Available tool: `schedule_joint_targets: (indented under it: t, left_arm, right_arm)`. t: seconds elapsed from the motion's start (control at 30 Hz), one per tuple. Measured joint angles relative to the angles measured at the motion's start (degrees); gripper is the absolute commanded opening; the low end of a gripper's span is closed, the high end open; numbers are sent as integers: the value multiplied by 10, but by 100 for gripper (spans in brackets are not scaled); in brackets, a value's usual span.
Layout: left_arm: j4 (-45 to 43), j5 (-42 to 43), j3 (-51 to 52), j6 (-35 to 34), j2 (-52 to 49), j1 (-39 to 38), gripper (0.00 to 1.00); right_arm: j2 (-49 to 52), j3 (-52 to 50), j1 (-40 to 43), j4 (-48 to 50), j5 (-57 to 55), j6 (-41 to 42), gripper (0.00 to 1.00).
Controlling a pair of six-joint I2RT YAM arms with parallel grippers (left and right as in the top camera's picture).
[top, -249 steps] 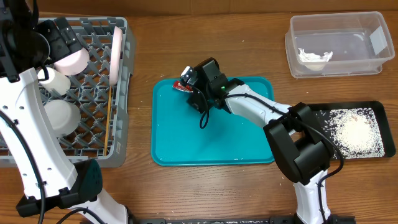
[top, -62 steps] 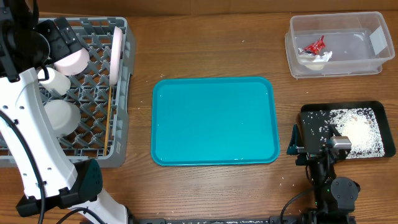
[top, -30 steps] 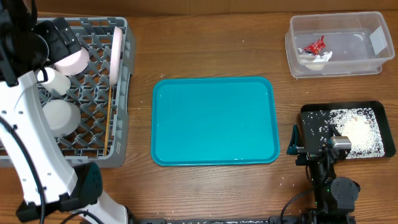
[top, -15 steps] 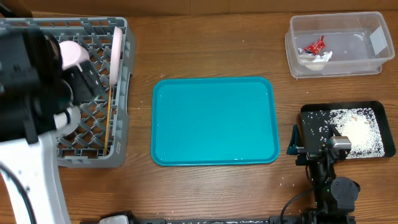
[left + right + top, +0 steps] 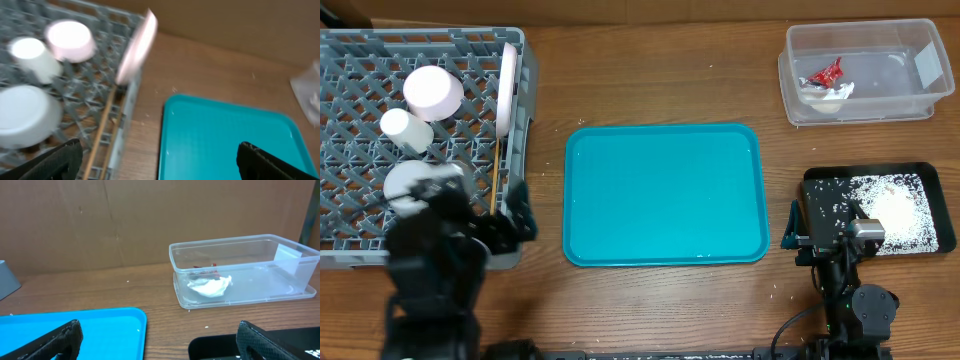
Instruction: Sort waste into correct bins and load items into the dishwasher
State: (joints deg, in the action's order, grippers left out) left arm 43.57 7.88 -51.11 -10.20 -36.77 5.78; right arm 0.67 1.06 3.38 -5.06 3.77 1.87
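Dish rack (image 5: 360, 70) of grey lattice sat at the left of the wooden table (image 5: 650, 80). It carried the small pale-pink dish (image 5: 431, 92), the white cup (image 5: 404, 128) just below it, and the white bowl (image 5: 418, 187) nearest the front. The large white plate (image 5: 507, 85) stood on edge along the rack's right side, and the wooden chopsticks (image 5: 497, 170) lay lengthwise beside that wall.

At the far right, the clear tub (image 5: 890, 80) held the red sauce packet (image 5: 825, 73) touching the crumpled napkin (image 5: 825, 94). Rice crumbs (image 5: 895, 212) were spread in the black tray (image 5: 880, 170) nearer the front. The teal serving tray (image 5: 665, 195) lay between rack and bins.

The left gripper (image 5: 159, 147) was spread wide and empty, hanging over the rack's right edge. The right gripper (image 5: 157, 330) was likewise released, holding nothing, low by the black tray and facing the tub.
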Motion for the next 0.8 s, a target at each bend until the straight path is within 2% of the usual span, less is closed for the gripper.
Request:
schedule_joint_targets:
  t: [0.27,0.53,0.67,0.8]
  left_arm:
    - [-230,27,270,17,120,-66,100]
    - [-393,33,442,14,223,-70,100]
    - [-440,33,488,13,269,-70,100]
    - [-438,15,506,13,305,-70,100]
  right_arm:
    - [0,0,0,0,0,0,100]
    - [0,0,0,0,0,0,100]
    - [0,0,0,0,0,0,100]
    - [0,0,0,0,0,0,100]
